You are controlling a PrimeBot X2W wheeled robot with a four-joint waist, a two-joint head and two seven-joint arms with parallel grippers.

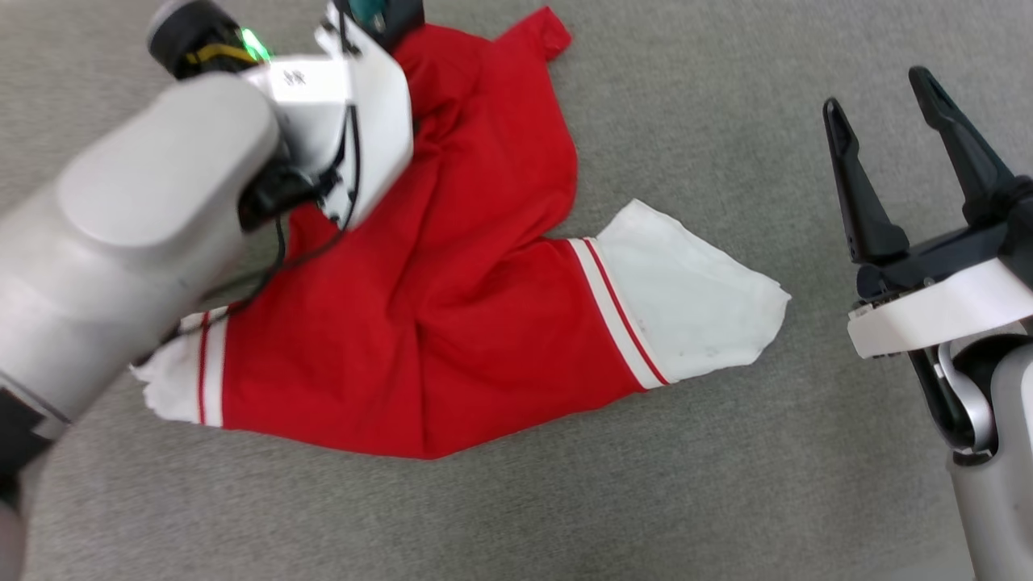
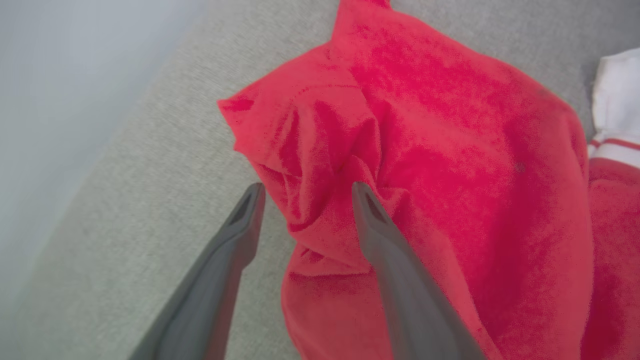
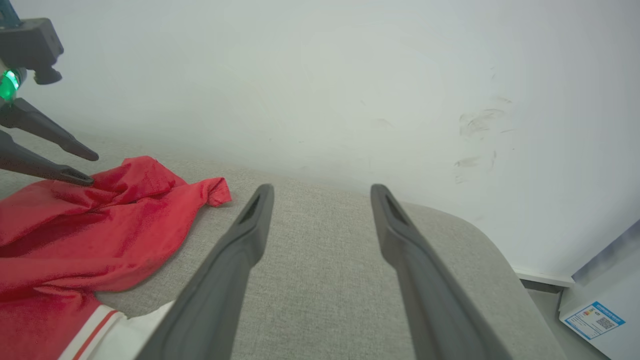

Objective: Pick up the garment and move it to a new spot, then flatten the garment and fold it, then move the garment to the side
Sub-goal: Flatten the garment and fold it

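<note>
Looking down from the head camera, you see the garment (image 1: pixel 452 323) lying crumpled on a grey fabric surface (image 1: pixel 726 484), a little toward 10 o'clock of the picture's centre. It is a red shirt, spread out but creased. One white sleeve (image 1: pixel 686 307) with red-and-white striped trim points toward 3 o'clock. The other white sleeve (image 1: pixel 173 387) pokes out at 8 o'clock, partly under your left forearm (image 1: pixel 145 242). A narrow red corner of the cloth reaches up toward 12 o'clock.

Your left forearm crosses the picture from 8 o'clock up to 11 o'clock, with a green light (image 1: pixel 254 44) glowing on the wrist. The wrist hides its claw in this view.

In the left wrist camera, the left gripper (image 2: pixel 307 189) has its two dark fingers spread apart. A bunched ridge of red cloth rises between them. The finger at 3 o'clock is above the cloth, while the finger at 9 o'clock is over bare grey surface. The claw is not pinching the fabric.

Your right gripper (image 1: pixel 880 93) sits at 3 o'clock in the head view, well apart from the shirt. Its fingers are spread wide, with nothing between them. Its own camera looks along the fingers over the grey surface toward a pale wall (image 3: pixel 320 75).
</note>
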